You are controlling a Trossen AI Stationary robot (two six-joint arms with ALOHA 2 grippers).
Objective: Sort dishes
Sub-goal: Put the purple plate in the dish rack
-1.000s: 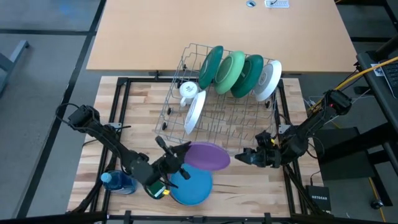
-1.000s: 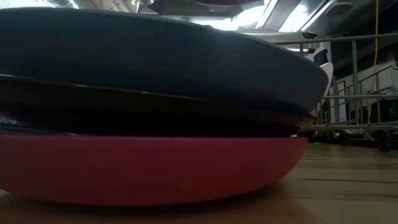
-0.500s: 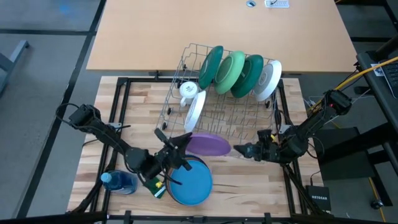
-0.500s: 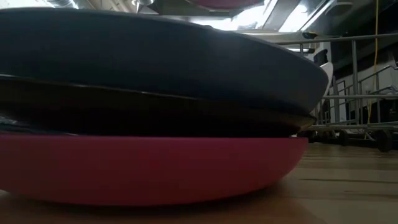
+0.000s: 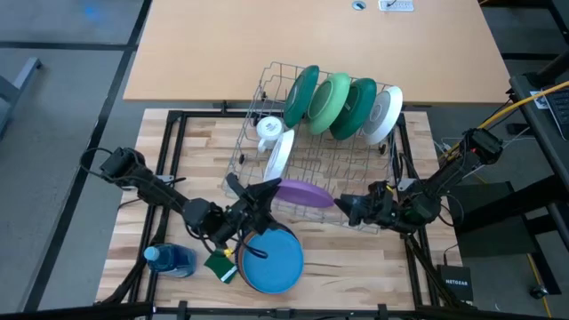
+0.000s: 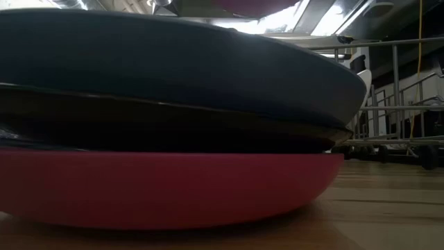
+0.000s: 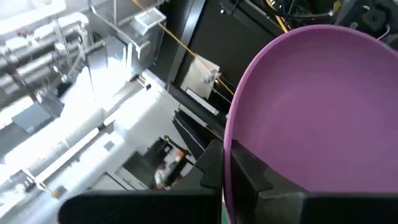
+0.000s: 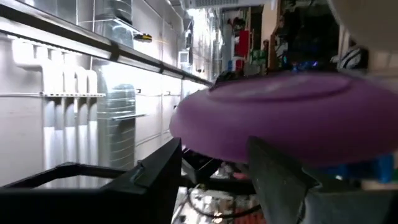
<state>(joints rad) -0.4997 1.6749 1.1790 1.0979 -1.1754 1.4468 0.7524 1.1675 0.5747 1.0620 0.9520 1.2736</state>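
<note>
1. Nearest the front table edge (image 5: 169,133), a stack of plates lies flat, blue plate (image 5: 271,260) on top. The low view shows a red plate (image 6: 166,187) at the bottom of this stack.
2. Just behind the stack, the purple plate (image 5: 305,192) is held clear of the table, over the front part of the wire rack (image 5: 329,160).
3. The left tool (image 5: 258,200) is clenched on the purple plate's left rim; the wrist view shows a finger (image 7: 252,177) pressed against the rim.
4. The right tool (image 5: 348,206) is at the plate's right edge with jaws parted around the rim. Whether it bears on the plate cannot be told.
5. Orientation: the plate is round, so it has no long axis in plan. It appears tilted, concave face up, its widest line running left to right between the two tools.
6. Risk: a rim pinch on one side gives little hold. If the left tool releases before the right tool closes, the plate would likely drop onto the blue plate or strike the rack wires.
7. Risk: entering the rack flat instead of on edge would likely jam it against the wires.
8. Farthest back, green plates (image 5: 333,105) and white plates (image 5: 382,114) stand on edge in the rack.
</note>
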